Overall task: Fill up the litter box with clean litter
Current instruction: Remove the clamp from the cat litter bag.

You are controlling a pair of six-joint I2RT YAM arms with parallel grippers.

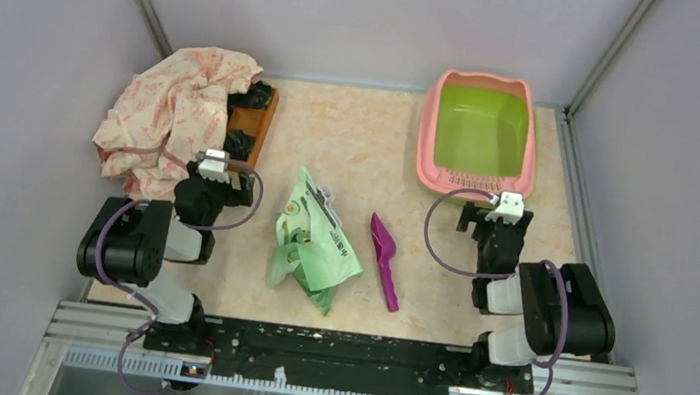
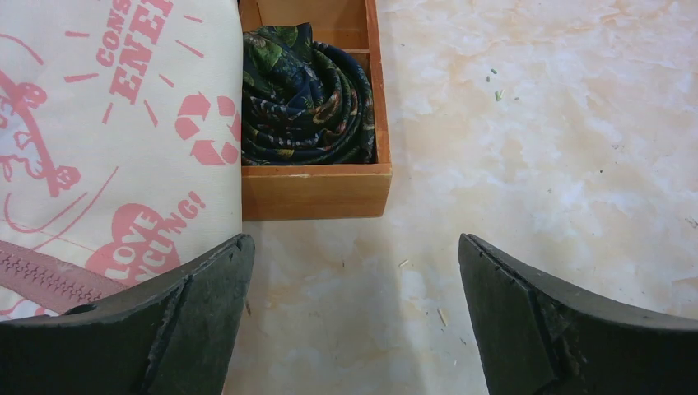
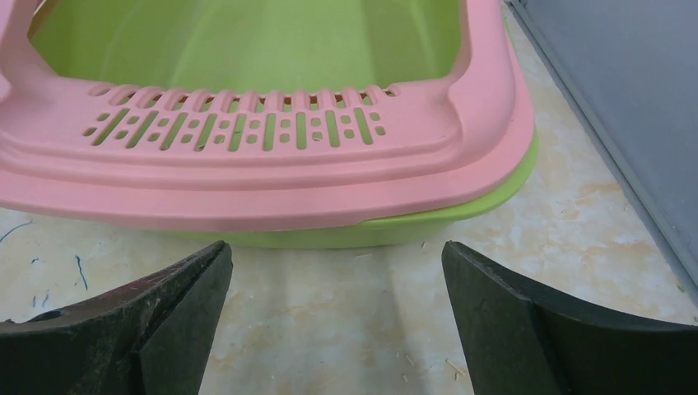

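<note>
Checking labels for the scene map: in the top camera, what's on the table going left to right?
printed cloth bag → wooden tray → green bag → purple scoop → litter box

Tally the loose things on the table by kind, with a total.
Bags: 2, a light green printed plastic bag and a cream fabric bag with pink print
Trays: 2, the pink-rimmed lime-green plastic litter box and a small brown wooden tray
Scoops: 1, a purple plastic scoop
Dark patterned rolled cloths: 2, in that tray
Total: 7
</note>
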